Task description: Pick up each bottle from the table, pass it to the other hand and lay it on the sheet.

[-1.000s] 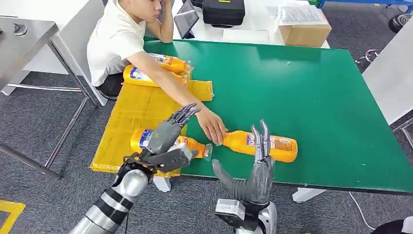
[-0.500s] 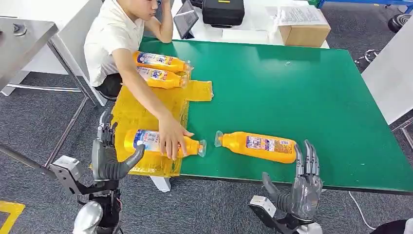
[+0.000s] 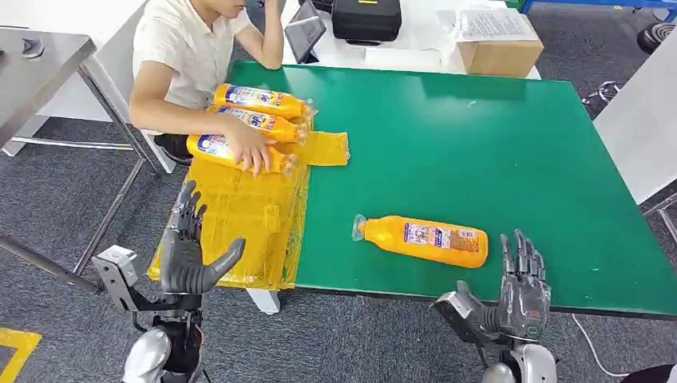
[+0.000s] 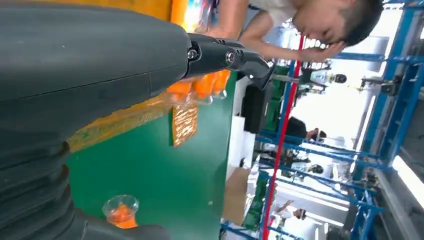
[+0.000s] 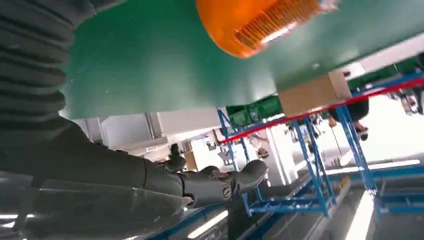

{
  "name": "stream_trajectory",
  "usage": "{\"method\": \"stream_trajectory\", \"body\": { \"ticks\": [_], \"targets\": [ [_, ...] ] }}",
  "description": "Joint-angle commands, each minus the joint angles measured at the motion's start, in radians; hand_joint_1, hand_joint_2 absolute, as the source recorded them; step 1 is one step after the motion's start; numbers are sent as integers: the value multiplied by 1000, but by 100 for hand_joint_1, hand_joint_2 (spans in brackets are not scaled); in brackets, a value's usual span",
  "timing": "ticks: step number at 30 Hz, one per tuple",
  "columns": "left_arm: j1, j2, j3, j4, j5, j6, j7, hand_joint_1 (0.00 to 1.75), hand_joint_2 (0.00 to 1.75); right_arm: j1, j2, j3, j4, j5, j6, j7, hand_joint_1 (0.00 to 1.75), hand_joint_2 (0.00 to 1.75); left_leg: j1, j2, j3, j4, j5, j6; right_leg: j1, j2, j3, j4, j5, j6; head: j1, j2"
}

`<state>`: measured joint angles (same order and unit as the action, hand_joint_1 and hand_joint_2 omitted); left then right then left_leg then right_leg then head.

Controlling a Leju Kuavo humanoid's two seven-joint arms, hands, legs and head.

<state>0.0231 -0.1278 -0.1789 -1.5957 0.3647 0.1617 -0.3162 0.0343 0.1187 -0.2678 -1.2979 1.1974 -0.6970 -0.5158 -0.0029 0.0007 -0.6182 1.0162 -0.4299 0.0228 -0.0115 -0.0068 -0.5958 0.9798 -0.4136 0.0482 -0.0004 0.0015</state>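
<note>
Left hand (image 3: pixel 185 254) upright beside the yellow sheet (image 3: pixel 239 215), fingers spread, holding nothing. Right hand (image 3: pixel 523 291) raised at the table's near edge, fingers apart, empty; the bottle (image 3: pixel 423 240) lies just to the left of it.

Bottle (image 3: pixel 423 240) on the table looks like glossy orange plastic with a printed label, sitting on a matt green tabletop (image 3: pixel 479 144). The yellow sheet (image 3: pixel 239 207) is crinkly and shiny. Left hand (image 3: pixel 185 251): dull grey plastic.
</note>
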Motion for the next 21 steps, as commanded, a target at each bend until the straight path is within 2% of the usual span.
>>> {"method": "stream_trajectory", "body": {
  "ticks": [1,2,6,15,21],
  "targets": [
    [-53,10,-39,107,1,-6,15,0,175,-95,-85,89,227,0,-1,51,0,0,1,0,4,-1,-1,-1,1,1,3,-1,0,-1,0,0],
    [-66,10,-52,126,0,-8,18,0,175,-122,-110,147,284,-14,-1,84,0,0,1,1,5,-2,-1,-1,1,1,4,-2,0,-1,0,0],
    [-102,4,-82,169,-11,-6,20,0,175,-184,-127,220,377,-16,-1,125,0,0,1,2,5,-2,-1,-1,1,3,5,-2,0,-1,0,0],
    [-142,-2,-105,218,-22,4,21,0,175,-238,-111,293,465,-12,-1,156,0,0,1,0,5,-1,-1,-2,1,1,5,-1,-1,-2,0,0],
    [-166,-5,-138,267,-14,-28,46,0,175,-320,-142,369,557,37,-1,235,0,0,1,1,4,-1,0,-1,0,2,4,-1,0,-1,0,0]
  ]
}}
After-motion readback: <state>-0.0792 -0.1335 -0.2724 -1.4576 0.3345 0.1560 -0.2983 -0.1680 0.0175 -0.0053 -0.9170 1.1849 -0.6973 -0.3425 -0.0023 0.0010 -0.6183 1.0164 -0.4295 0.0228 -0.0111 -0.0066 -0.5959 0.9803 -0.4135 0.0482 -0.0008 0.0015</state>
